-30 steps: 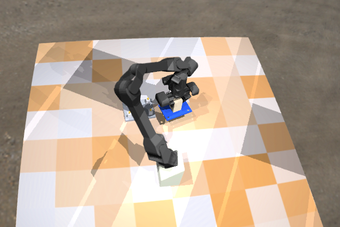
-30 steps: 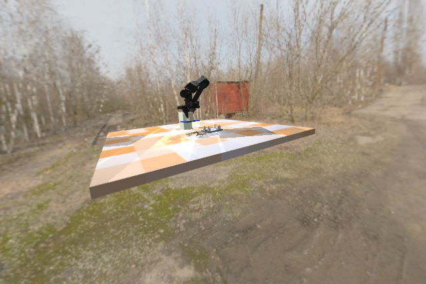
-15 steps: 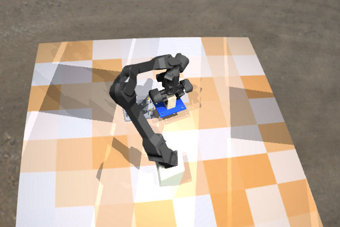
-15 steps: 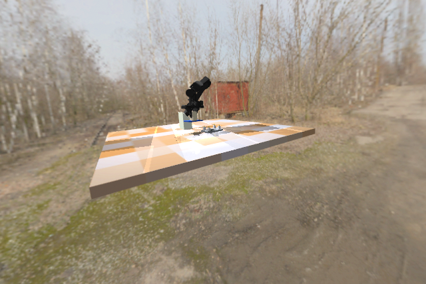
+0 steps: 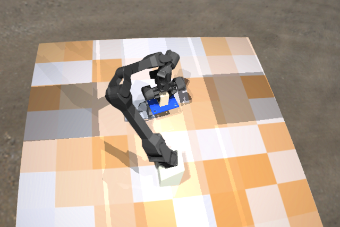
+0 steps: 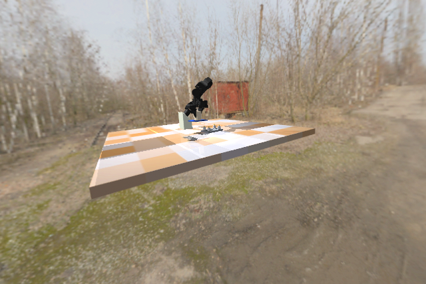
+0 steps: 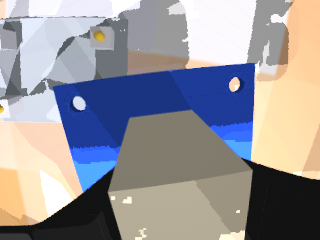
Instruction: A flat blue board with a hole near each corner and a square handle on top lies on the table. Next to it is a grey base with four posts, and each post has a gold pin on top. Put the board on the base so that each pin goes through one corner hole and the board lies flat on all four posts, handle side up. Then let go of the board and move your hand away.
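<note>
My gripper (image 5: 164,95) (image 6: 198,112) (image 7: 168,160) is shut on the square beige handle (image 5: 164,99) (image 7: 162,150) of the blue board (image 5: 164,108) (image 6: 194,120) (image 7: 150,95). The board hangs roughly level above the table, handle up. In the wrist view two corner holes show; the gripper and handle hide the others. The grey base (image 6: 210,132) (image 7: 45,50) stands lower, at the upper left of the wrist view, beyond the board's edge. Two gold pins show there, one pin (image 7: 99,36) beyond the left hole, neither seen through a hole. In the top view the arm partly hides the base.
The arm's pale mount block (image 5: 171,176) (image 6: 185,121) stands on the checkered table (image 5: 236,169) (image 6: 158,162). The arm's forearm (image 5: 137,123) passes over the table just left of the board in the top view. Dark shadows fall across the table and base.
</note>
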### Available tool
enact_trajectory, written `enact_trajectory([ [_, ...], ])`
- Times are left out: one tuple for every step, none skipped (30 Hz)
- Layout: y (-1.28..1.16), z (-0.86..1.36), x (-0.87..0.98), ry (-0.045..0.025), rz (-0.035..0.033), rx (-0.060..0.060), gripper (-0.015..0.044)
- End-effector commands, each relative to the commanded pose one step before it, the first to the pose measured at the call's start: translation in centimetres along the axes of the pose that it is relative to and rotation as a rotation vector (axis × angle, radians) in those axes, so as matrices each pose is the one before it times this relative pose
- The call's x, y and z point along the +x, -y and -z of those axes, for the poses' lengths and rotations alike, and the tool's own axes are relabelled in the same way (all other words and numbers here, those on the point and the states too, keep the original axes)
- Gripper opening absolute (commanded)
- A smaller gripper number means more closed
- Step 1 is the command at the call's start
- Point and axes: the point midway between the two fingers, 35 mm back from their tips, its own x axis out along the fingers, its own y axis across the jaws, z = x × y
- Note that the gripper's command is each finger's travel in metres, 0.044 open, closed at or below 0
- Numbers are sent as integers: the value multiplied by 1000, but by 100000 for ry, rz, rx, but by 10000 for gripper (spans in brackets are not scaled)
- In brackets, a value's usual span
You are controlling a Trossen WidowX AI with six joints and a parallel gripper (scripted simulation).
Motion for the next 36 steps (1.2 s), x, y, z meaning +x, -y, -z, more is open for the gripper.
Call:
enact_trajectory([
  [-869,-781,-142,714,-457,1623,0],
  [-194,-148,-5,40,-64,378,0],
  [-197,-146,-5,40,-67,378,0],
  [-199,-144,-4,39,-70,377,0],
  [-201,-142,-4,38,-74,377,0],
  [-203,-140,-3,37,-77,376,0],
  [-205,-137,-2,36,-80,378,0],
  [-208,-135,-2,35,-83,378,0],
  [-210,-133,-1,34,-86,378,0],
  [-212,-130,-1,33,-89,377,0],
  [-214,-128,0,31,-93,377,0],
  [-216,-126,0,30,-96,376,0],
  [-218,-123,1,29,-99,376,0],
  [-220,-121,1,27,-102,376,0],
  [-222,-118,2,26,-105,375,0],
  [-224,-116,2,24,-108,375,0],
  [-225,-113,3,23,-111,375,0],
  [-227,-110,3,21,-114,374,0],
  [-229,-108,4,19,-117,374,0],
  [-230,-105,4,18,-120,374,0],
  [-232,-103,5,16,-123,373,0],
  [-234,-100,5,14,-126,373,0],
  [-235,-97,6,12,-128,373,0],
  [-237,-95,6,10,-131,373,0],
  [-239,-92,7,8,-134,372,0],
  [-240,-89,7,6,-137,372,0],
  [-240,-86,8,4,-140,372,0],
  [-242,-83,8,2,-142,372,0],
  [-243,-80,8,0,-145,372,0],
  [-245,-77,9,-2,-148,371,0],
  [-246,-75,9,-5,-150,371,0],
  [-247,-72,10,-7,-153,371,0],
  [-248,-69,10,-9,-155,371,0],
  [-250,-66,11,-12,-158,371,0],
  [-251,-63,11,-14,-160,371,0],
  [-252,-60,12,-17,-163,371,0],
])
